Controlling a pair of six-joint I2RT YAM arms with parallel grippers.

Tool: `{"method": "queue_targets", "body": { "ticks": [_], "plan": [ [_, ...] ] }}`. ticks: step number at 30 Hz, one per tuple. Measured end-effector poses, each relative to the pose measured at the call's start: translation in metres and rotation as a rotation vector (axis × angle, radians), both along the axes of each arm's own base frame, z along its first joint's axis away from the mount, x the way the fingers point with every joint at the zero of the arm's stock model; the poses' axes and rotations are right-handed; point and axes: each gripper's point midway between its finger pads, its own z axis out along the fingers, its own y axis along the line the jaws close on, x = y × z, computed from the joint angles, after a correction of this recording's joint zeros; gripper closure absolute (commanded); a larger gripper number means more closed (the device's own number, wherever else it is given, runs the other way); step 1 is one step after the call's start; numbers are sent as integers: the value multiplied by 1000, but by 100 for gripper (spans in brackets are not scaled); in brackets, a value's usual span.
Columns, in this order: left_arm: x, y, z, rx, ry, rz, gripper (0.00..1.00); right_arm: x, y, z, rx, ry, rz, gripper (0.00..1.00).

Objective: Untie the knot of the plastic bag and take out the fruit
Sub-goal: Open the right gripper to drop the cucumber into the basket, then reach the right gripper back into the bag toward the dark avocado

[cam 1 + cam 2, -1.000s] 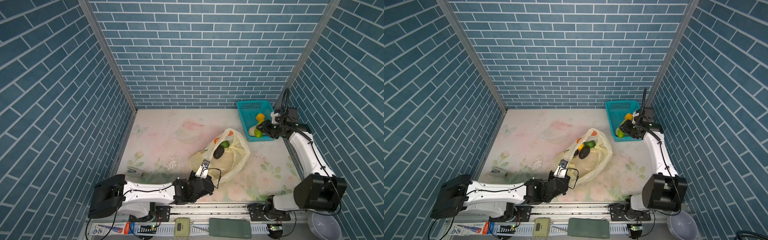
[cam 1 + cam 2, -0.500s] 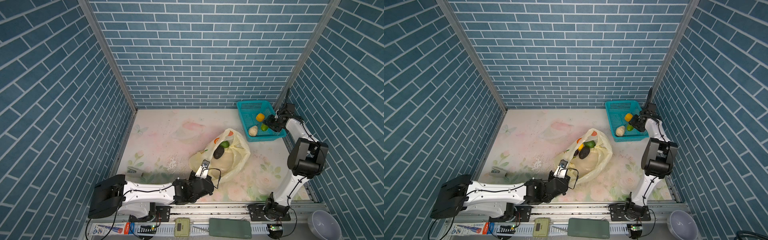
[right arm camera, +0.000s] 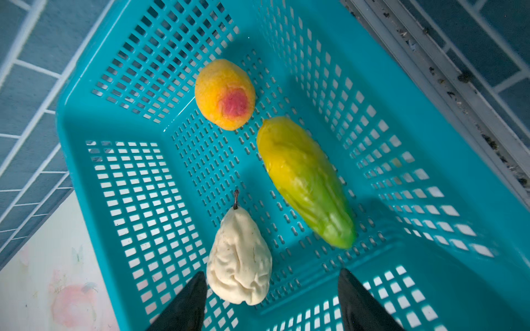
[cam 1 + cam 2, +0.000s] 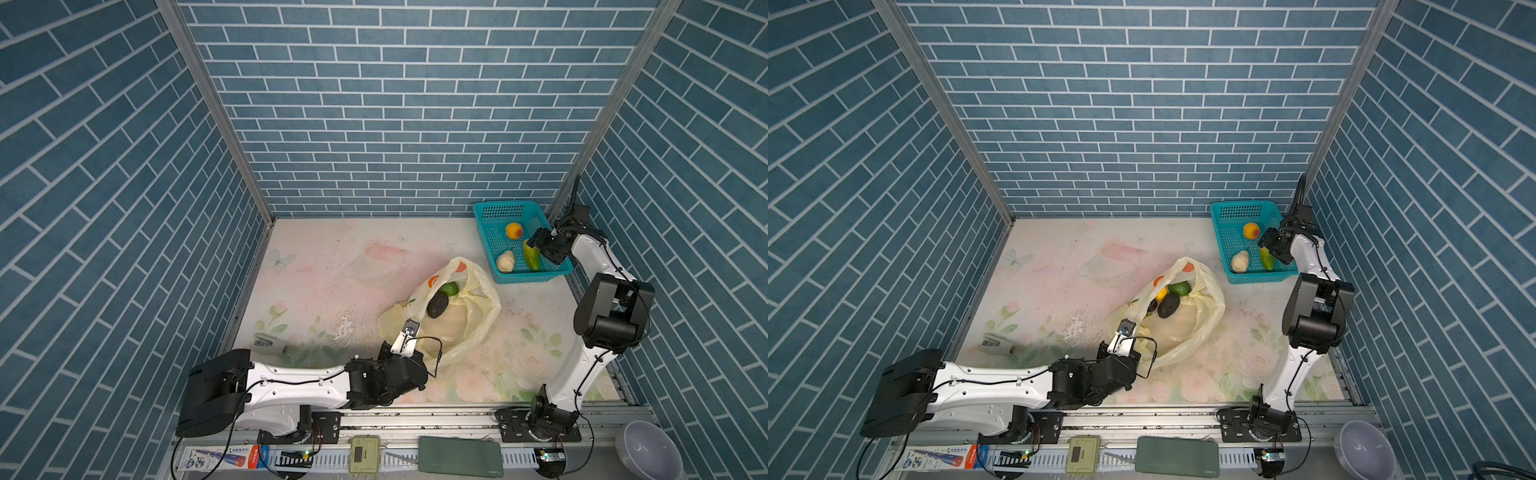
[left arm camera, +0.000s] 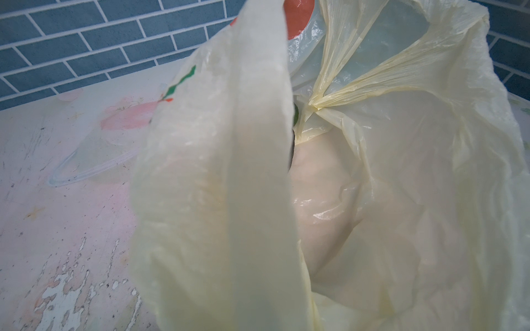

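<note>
The right gripper point(image 3: 272, 275) stands wide and empty over the teal basket point(image 3: 143, 177), which holds a cream pear point(image 3: 239, 258), a yellow-green fruit point(image 3: 305, 180) and an orange peach point(image 3: 225, 94). The left gripper point(image 4: 408, 329) is pinched on the near rim of the plastic bag point(image 4: 482, 307), which lies open mid-table near the basket, a green fruit point(image 4: 449, 288) and a dark fruit point(image 4: 437, 306) inside.

light: bright, even, from above | shadows: soft; dark band on table point(image 4: 332, 282) near edge, dim basket point(image 3: 447, 289) corner | glare: small sheen on plastic bag point(image 5: 329, 213) | focus: bag strip at left wrist lens blurred; fingertips point(image 3: 183, 306) of right gripper point(image 3: 272, 273) soft | top views: sharp, wide-angle
</note>
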Motion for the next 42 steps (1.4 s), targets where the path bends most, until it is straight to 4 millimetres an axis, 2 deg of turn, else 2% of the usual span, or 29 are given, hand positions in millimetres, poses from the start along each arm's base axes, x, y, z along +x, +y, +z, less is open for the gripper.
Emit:
{"method": "queue_targets", "body": {
  "ticks": [3,6,11,16,22,27,30,35,42],
  "plan": [
    [0,0,0,0,0,0,100,-4,6,18,5,-34,14,28],
    [0,0,0,0,0,0,100,-18,16,41,6,-72,31,28],
    [0,0,0,0,0,0,100,-52,55,75,5,-120,124,28],
    [0,0,0,0,0,-1,100,-106,110,89,14,-110,260,28],
    [0,0,0,0,0,0,100,-178,178,94,35,-81,460,29],
    [0,0,0,0,0,-1,100,-235,230,86,68,-35,615,30],
    [0,0,0,1,0,-1,100,-254,252,74,81,4,669,31],
    [0,0,-1,1,0,-1,100,-269,276,38,90,74,709,34],
    [2,1,3,-14,-14,12,100,-274,296,-8,68,105,742,37]
  ]
}}
